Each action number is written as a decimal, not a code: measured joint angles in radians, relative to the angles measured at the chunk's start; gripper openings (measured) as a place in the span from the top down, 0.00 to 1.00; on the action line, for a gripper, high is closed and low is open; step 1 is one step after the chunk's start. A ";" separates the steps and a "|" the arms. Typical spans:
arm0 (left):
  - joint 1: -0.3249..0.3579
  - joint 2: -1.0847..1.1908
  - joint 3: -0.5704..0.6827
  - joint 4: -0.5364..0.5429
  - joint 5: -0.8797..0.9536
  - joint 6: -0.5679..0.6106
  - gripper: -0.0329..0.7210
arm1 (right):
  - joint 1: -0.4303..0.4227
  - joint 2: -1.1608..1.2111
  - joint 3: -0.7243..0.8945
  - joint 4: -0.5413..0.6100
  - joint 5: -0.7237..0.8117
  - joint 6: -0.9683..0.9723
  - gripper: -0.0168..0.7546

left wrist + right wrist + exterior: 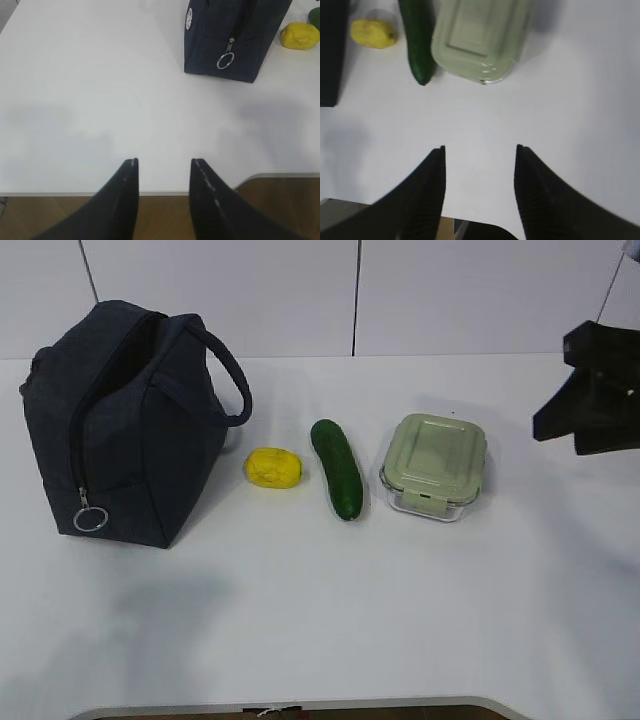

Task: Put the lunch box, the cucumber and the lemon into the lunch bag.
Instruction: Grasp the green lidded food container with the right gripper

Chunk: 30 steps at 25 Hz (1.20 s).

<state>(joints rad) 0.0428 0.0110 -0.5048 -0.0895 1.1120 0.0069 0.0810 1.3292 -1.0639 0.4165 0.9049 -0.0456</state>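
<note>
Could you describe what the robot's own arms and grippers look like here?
Both the left gripper and the right gripper have matte black, tapering, blade-like jaws; the right's inner faces look ribbed. The exterior view shows only a blocky black right arm. No cables or markings show.

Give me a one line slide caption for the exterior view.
Lunch bag unzipped on the table; lemon, cucumber and lunch box lined up beside it.

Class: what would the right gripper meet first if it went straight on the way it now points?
Probably the lunch box: it lies ahead of the right gripper, with only bare table between them. The cucumber lies just left of that line. Depth is uncertain.
</note>
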 joint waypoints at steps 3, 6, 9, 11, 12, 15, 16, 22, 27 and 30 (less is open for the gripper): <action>0.000 0.000 0.000 0.000 0.000 0.000 0.64 | 0.000 0.052 -0.026 0.094 0.000 -0.072 0.50; 0.000 0.000 0.000 0.000 0.000 0.000 0.64 | -0.004 0.094 -0.033 0.129 0.002 -0.100 0.50; 0.000 0.000 0.000 0.000 0.000 0.000 0.64 | -0.044 0.127 -0.033 0.212 0.029 -0.149 0.50; 0.000 0.000 0.000 0.000 0.000 0.000 0.64 | -0.095 0.141 -0.033 0.315 0.057 -0.221 0.50; 0.000 0.000 0.000 0.000 0.000 0.000 0.64 | -0.124 0.146 -0.034 0.390 0.078 -0.272 0.50; 0.000 0.000 0.000 0.000 0.000 0.000 0.64 | -0.206 0.176 -0.039 0.520 0.147 -0.369 0.50; 0.000 0.000 0.000 0.000 0.000 0.000 0.64 | -0.227 0.190 -0.040 0.547 0.174 -0.398 0.50; 0.000 0.000 0.000 0.000 0.000 0.000 0.64 | -0.308 0.279 -0.042 0.587 0.235 -0.503 0.50; 0.000 0.000 0.000 0.000 0.000 0.000 0.64 | -0.312 0.300 -0.042 0.588 0.235 -0.511 0.50; 0.000 0.000 0.000 0.000 0.000 0.000 0.64 | -0.312 0.300 -0.042 0.588 0.219 -0.512 0.50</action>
<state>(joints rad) 0.0428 0.0110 -0.5048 -0.0895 1.1120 0.0069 -0.2311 1.6293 -1.1056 1.0050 1.1237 -0.5576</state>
